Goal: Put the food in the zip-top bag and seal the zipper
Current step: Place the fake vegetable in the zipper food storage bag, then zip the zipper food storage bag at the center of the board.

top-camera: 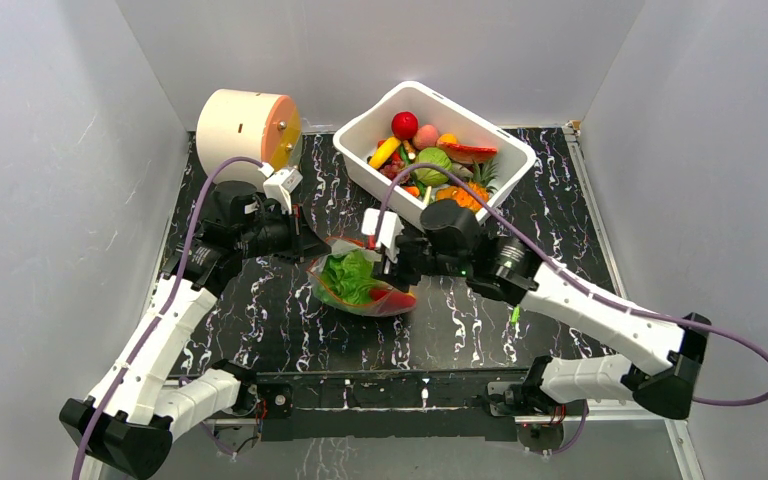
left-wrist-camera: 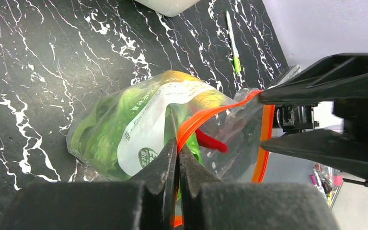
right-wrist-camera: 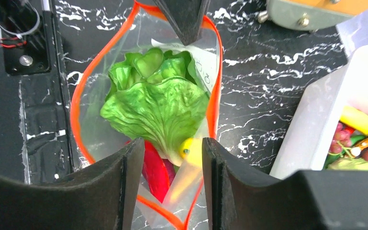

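The zip-top bag (top-camera: 360, 288) lies in the middle of the table, its mouth held wide. My left gripper (top-camera: 307, 243) is shut on the zipper (left-wrist-camera: 206, 115) at one side of the mouth, the strip pinched between its tips (left-wrist-camera: 177, 146). In the right wrist view the zipper (right-wrist-camera: 79, 96) rings the open mouth. Inside the bag lie green leafy greens (right-wrist-camera: 158, 105), a red piece (right-wrist-camera: 155, 172) and a yellow piece (right-wrist-camera: 189, 149). My right gripper (right-wrist-camera: 172, 143) stands open over the mouth's near end, the fingers apart with the bag's corner between them. More food (top-camera: 430, 160) fills the tub.
The white tub (top-camera: 360, 150) stands at the back, right of centre, its wall (right-wrist-camera: 306, 129) close to the right gripper. A cream cylinder (top-camera: 245, 125) with an orange face lies at the back left. A green pen (top-camera: 513, 313) rests under the right arm.
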